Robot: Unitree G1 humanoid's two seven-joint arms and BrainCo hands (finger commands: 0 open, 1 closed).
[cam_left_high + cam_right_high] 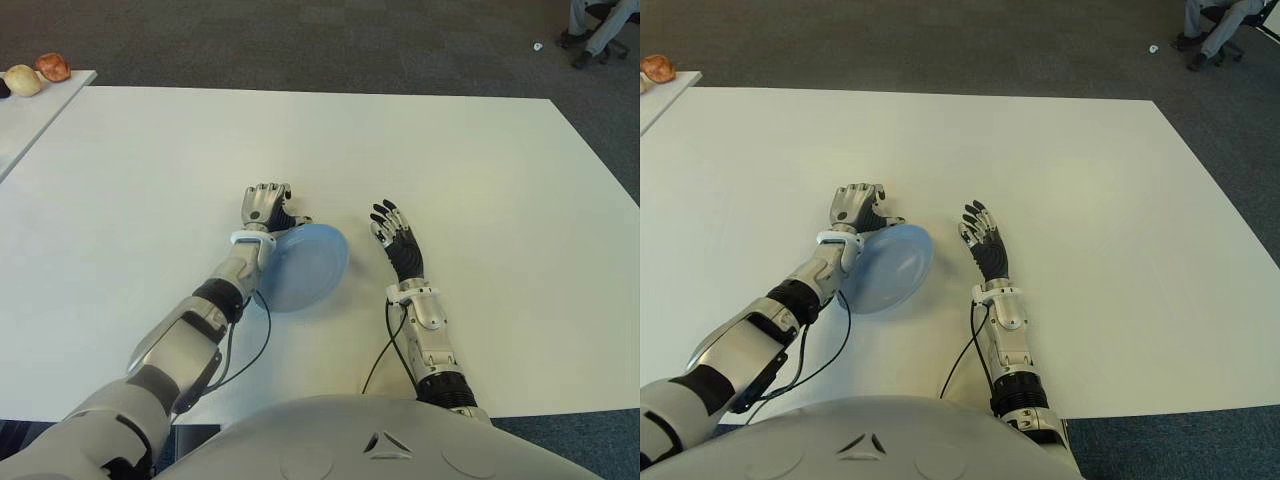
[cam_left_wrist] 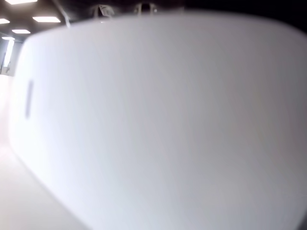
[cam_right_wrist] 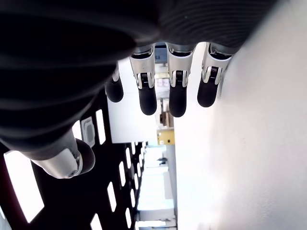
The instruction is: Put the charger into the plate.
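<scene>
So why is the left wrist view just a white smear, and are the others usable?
Left wrist view: a pale surface fills it, blurred, likely the plate by the left hand. Right wrist view: right hand sharp, background backlit. Eye views: clear, even light; no charger shows.

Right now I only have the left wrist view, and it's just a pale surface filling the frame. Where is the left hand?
Observer: The left hand is at the far rim of the blue plate on the white table.
Operator: And the right hand?
Observer: The right hand shows right of the plate, fingers straight, holding nothing.
Operator: Any charger?
Observer: None visible in any view.
</scene>
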